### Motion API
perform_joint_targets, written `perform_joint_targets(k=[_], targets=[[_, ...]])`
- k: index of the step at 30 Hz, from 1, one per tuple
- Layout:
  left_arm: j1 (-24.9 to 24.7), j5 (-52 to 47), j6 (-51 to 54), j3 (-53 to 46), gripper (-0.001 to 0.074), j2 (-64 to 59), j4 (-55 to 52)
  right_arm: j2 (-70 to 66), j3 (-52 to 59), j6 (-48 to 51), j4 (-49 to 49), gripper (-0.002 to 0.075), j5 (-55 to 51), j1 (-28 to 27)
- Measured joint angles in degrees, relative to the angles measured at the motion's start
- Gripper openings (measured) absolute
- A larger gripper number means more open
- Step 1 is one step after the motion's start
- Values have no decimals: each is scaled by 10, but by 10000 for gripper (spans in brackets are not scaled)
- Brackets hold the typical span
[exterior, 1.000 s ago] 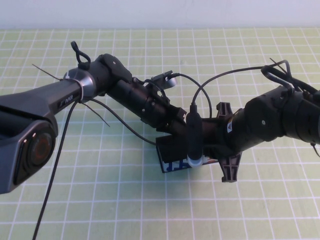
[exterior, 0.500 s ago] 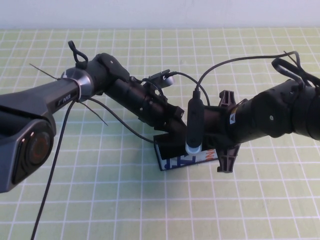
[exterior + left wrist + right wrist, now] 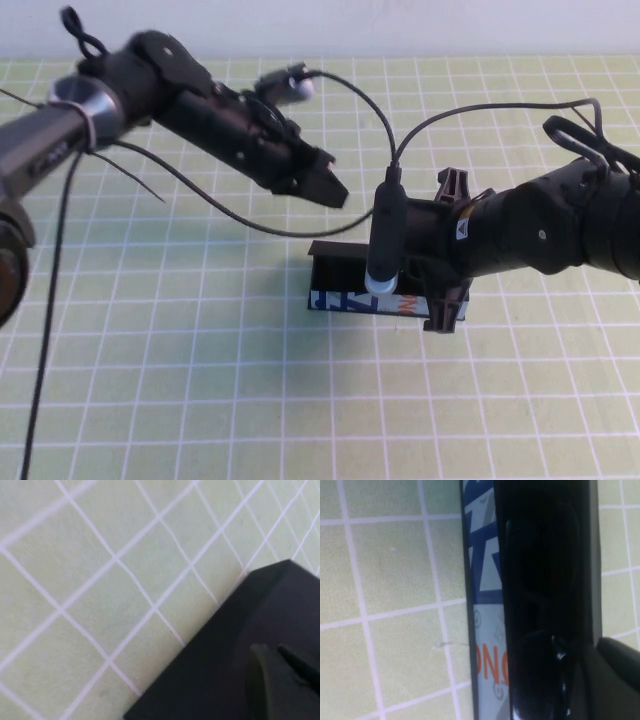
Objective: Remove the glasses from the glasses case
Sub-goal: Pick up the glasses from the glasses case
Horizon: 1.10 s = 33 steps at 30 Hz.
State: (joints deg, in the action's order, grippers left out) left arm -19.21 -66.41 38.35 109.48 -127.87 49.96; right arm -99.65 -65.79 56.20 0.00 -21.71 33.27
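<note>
1. Since a second ago, the left gripper (image 3: 330, 190) has lifted up and back off the glasses case (image 3: 345, 280), leaving its dark interior uncovered; the right gripper (image 3: 440, 290) has stayed low over the case's right end.
2. The left gripper's fingers are closed; neither gripper visibly holds anything.
3. Extraction looks to be in hand: something glossy and dark, likely the glasses (image 3: 540, 680), lies inside the case in the right wrist view.
4. Next, the right gripper probably needs to steady the case while the left gripper reaches to its left end.
5. A green gridded mat (image 3: 200, 380) covers the table, with a pale wall (image 3: 400, 25) behind.
</note>
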Motion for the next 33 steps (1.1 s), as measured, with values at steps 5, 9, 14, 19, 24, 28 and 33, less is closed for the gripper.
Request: perform_joint_targets(k=[5, 9, 14, 19, 24, 28, 33], targets=[[37, -7, 18, -17, -4, 90, -31, 0, 0, -1, 0, -4, 0, 0], [36, 30, 84, -119, -4, 194, -18, 0, 0, -1, 0, -4, 1, 0], [23, 143, 318, -355, -4, 308, 91, 0, 0, -1, 0, -4, 1, 0], [21, 175, 587, -520, -4, 319, 264, 0, 0, -2, 8, -5, 2, 0], [21, 177, 700, -560, -4, 274, 346, 0, 0, -2, 11, -5, 3, 0], [21, 170, 758, -560, -4, 230, 408, 0, 0, -2, 14, -5, 3, 0], [21, 170, 808, -560, -4, 186, 458, 0, 0, -2, 24, -5, 4, 0]])
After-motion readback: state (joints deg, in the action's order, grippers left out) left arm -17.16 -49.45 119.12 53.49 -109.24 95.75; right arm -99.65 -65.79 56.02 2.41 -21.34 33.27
